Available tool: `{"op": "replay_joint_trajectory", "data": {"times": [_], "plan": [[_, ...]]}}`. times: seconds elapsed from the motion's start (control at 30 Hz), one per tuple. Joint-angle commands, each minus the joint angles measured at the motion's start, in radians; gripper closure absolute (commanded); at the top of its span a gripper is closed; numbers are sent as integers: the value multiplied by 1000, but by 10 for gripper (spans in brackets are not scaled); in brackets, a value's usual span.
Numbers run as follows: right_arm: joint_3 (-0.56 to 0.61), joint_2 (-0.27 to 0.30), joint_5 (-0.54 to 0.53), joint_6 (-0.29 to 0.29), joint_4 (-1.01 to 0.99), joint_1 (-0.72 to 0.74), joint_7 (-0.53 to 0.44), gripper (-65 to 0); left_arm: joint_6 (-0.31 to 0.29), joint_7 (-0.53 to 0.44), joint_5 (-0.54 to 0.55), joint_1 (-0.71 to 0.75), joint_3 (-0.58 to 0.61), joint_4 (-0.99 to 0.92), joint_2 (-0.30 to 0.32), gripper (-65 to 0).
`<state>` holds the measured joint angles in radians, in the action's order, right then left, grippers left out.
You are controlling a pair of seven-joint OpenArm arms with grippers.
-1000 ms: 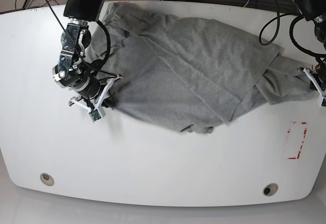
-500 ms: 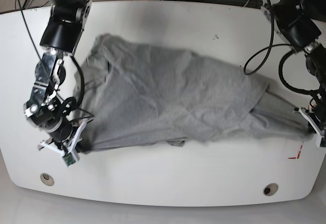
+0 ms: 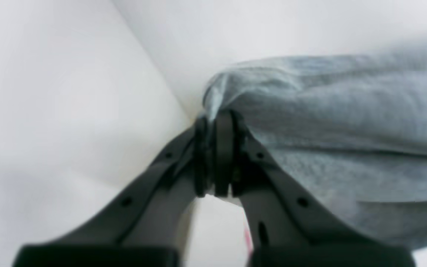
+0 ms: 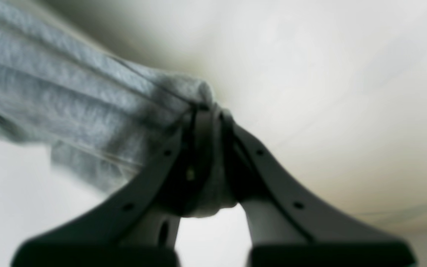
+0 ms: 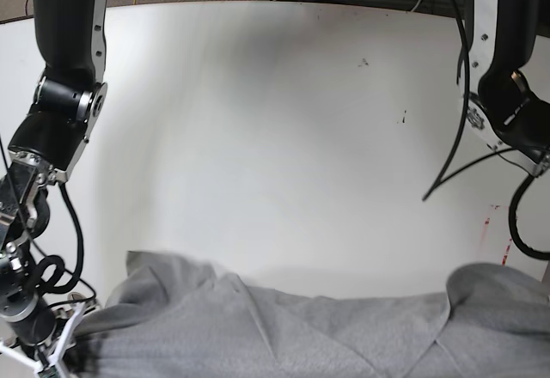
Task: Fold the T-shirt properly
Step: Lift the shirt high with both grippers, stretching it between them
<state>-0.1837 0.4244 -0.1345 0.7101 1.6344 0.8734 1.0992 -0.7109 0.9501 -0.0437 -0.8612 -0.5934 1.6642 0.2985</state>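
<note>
The grey T-shirt [image 5: 284,335] is held stretched in the air over the near part of the white table [image 5: 275,137], with its lower part cut off by the frame. No lettering shows. At the lower left of the base view my right gripper [image 5: 60,345] holds the shirt's left end. In the right wrist view that gripper [image 4: 204,111] is shut on a bunched fold of the T-shirt [image 4: 69,107]. My left gripper [image 3: 215,122] is shut on an edge of the T-shirt [image 3: 328,122]. In the base view it lies beyond the right edge.
The right arm [image 5: 60,94] stands tall along the left side and the left arm [image 5: 507,94] along the right side, with a black cable [image 5: 451,137] hanging beside it. Red marks [image 5: 491,223] sit on the table near the right edge.
Both grippers have lifted the T-shirt up off the table and toward its near edge. The far part of the table now shows bare.
</note>
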Motion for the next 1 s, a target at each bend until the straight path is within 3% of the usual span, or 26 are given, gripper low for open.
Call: {"op": "replay_joint_trajectory", "data": {"times": [0.0, 0.3, 0.5, 0.97], "plan": [[-17, 41, 34, -12, 19, 73, 22, 0, 13, -18, -14, -66, 0, 7, 60, 0], [-18, 49, 34, -12, 33, -39, 19, 0, 13, -21, -6, 6, 42, -83, 72, 0], [-36, 12, 42, -12, 39, -118, -40, 0, 13, -23, -5, 33, 20, -91, 72, 0], [-63, 6, 42, -12, 36, -124, -40, 0, 13, -24, -5, 1, 23, -129, 72, 0]]}}
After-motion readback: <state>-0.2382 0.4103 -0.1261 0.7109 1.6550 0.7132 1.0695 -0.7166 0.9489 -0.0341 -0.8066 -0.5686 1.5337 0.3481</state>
